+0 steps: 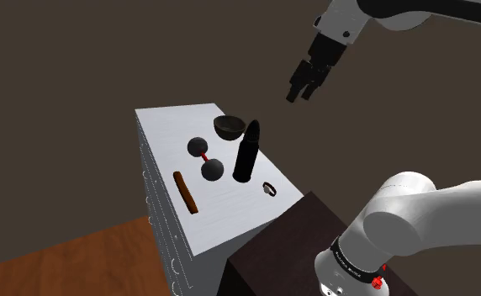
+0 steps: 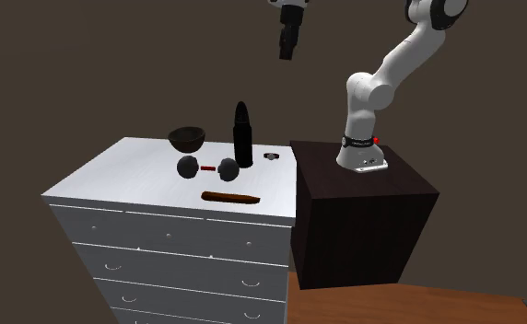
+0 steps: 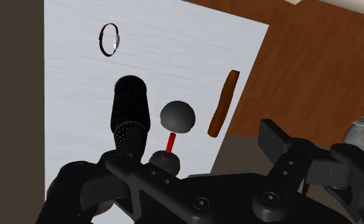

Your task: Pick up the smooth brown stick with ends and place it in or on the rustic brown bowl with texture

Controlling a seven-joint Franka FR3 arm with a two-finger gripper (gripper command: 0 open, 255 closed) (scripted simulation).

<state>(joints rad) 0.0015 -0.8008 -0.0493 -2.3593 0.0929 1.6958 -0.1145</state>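
**Dresser top and arm, second exterior view**

A white dresser [image 2: 123, 170] carries a brown stick [image 2: 231, 197] near its front edge, with a black dumbbell [image 2: 207, 167] just behind it. Farther back sit a dark bowl [image 2: 187, 138] and an upright black bullet-shaped post [image 2: 242, 133]. A small ring [image 2: 271, 156] lies near the right edge. The gripper [image 2: 286, 44] hangs high above the post. The white arm [image 2: 386, 64] rises from a dark stand [image 2: 345, 221] beside the dresser.

Stick [image 1: 185, 192] smooth brown, matt. Bowl [image 1: 229, 127] dark, dull finish. Dresser top [image 1: 167, 126] white, faintly streaked. Floor [image 1: 71, 261] reddish wood grain.
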